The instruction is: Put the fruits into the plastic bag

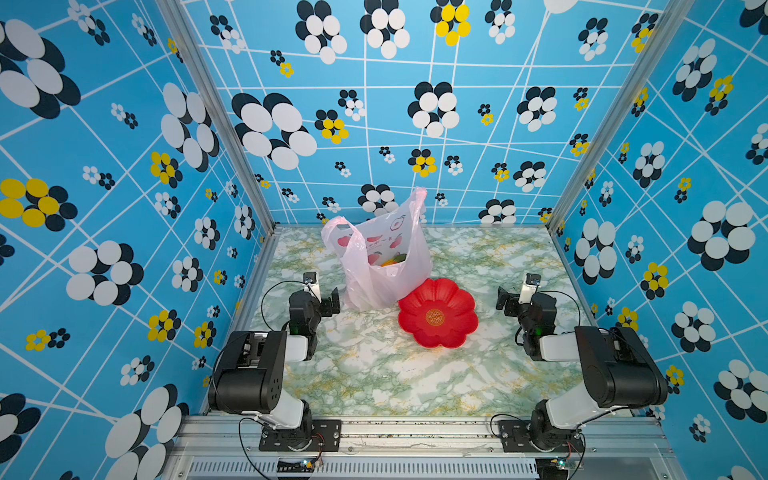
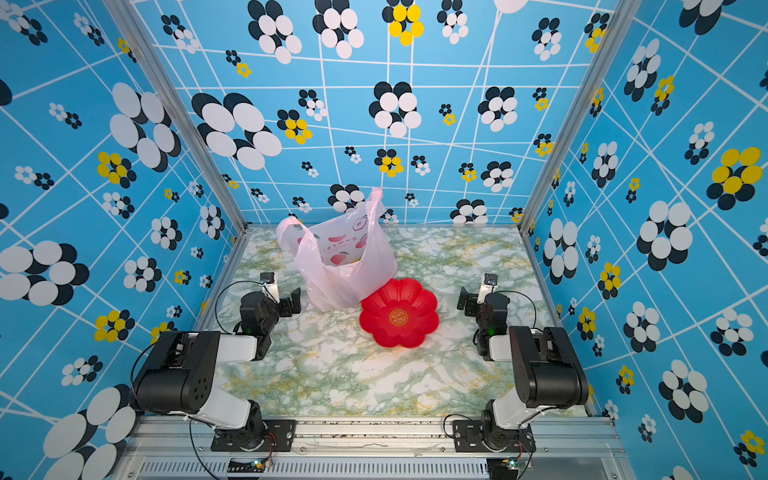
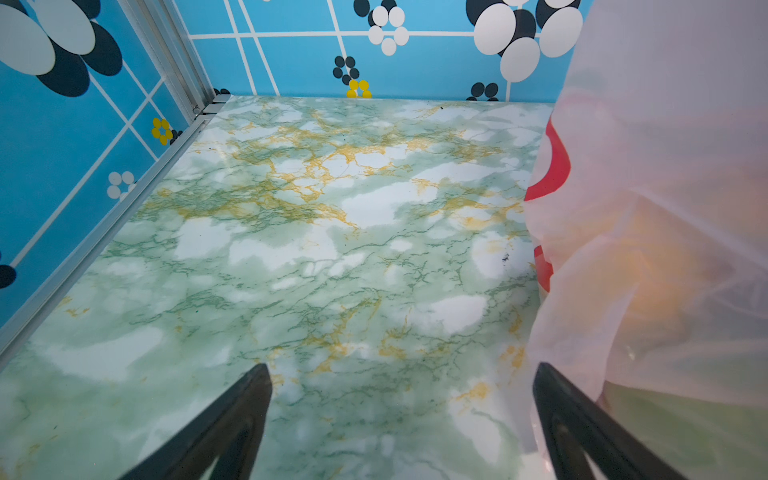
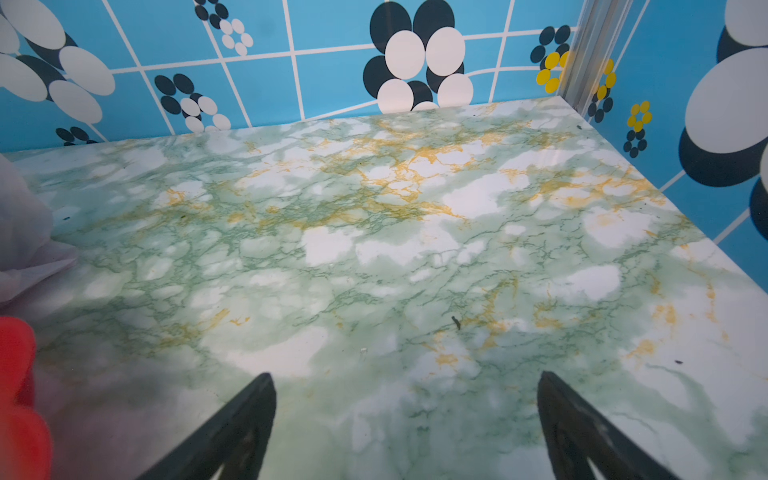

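Left gripper (image 3: 402, 368) spread, gold-emblem dish (image 1: 457, 301), plastic bag (image 1: 374, 286), red writing (image 2: 338, 246) seemingly illegible

Plastic bag (image 1: 374, 286): thin translucent pink film, crinkly, slight sheen, red print. Up close in the left wrist view it's cloudy and wrinkled. Flower-shaped dish (image 1: 457, 303): moulded red plastic, glossy, gold emblem in the centre. Tabletop (image 1: 374, 374): smooth marble-look laminate, green/white/yellow veining, soft reflections. Walls (image 1: 124, 208): smooth blue printed panels, near matt. Frame rails (image 1: 415, 428): bare silver aluminium extrusion. Arm housings (image 1: 249, 374): black and white plastic, satin. Left gripper (image 3: 401, 368) and right gripper (image 4: 405, 374): matt black fingers (image 3: 232, 419).
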You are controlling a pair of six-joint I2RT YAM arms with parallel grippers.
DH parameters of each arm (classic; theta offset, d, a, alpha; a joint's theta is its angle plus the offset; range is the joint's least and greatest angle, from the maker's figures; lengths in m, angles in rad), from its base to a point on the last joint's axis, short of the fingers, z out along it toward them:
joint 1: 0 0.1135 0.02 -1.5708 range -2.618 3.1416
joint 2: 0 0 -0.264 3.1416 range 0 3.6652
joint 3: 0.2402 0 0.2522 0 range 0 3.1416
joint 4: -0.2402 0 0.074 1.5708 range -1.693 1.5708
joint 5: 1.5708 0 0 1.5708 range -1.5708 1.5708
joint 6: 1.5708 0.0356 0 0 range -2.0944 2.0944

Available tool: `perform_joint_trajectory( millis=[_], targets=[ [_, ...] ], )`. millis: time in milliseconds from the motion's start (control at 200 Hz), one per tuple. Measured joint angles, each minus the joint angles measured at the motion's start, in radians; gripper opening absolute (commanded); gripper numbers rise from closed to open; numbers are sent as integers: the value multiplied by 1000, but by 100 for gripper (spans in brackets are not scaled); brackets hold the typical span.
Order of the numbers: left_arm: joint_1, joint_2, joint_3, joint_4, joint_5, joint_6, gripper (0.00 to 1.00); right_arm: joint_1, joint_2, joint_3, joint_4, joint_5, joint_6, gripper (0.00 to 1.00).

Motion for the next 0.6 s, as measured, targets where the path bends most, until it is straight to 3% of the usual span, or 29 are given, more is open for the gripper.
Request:
perform_joint_trajectory(
  millis=[600],
  targets=[
    [0,0,0,0,0,0,99,0,0,3,-3,0,-19,99]
  ],
)
